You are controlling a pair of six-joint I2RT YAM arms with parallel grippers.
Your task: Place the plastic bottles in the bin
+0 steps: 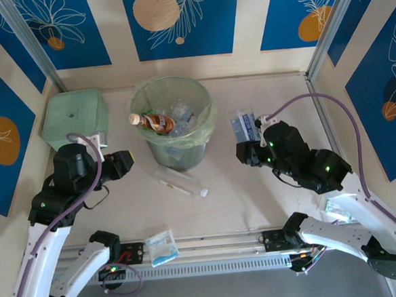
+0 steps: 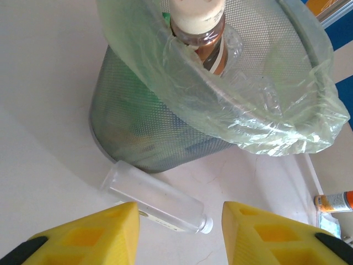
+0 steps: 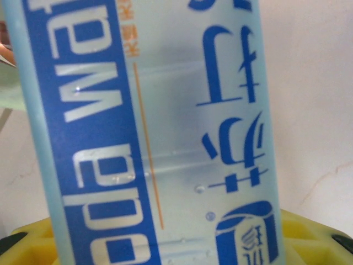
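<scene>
**Desk holdings: bottles, bin and claws**

Item 1. Large round dark grey mesh bin [image 1: 185,156] with a thin translucent pale-green bag liner. Upright at the middle of the far edge of the pale desk [image 1: 256,199]. Mesh-like wall and crumpled liner rim in the left wrist view.

Item 2. Brown-labelled plastic bottle with a pale cap [image 1: 154,121]. Inside the bin, leaning on its left rim, cap poking over the liner. Several clear bottles [image 1: 182,114] heaped beside it, also inside.

Item 3. Long clear plastic bottle [image 1: 176,179]. Flat on the desk, just beside the bin's near wall, outside it.

Item 4. Left claw [image 1: 124,162]. Left of the bin. Yellow fingers [image 2: 83,237] apart, nothing gripped, long clear bottle [image 2: 154,199] lying beyond the gap.

Item 5. Right claw [image 1: 245,142]. Right of the bin, well apart from the left claw. Clamped on a clear plastic bottle with a blue label [image 1: 245,126], white lettering on blue [image 3: 99,138]. Lifted off the desk.

Item 6. Square pale-green lidded box [image 1: 75,116]. Far left corner of the desk.

Item 7. Flat white-and-blue packet [image 1: 162,247]. Near edge of the desk, left of centre.
</scene>
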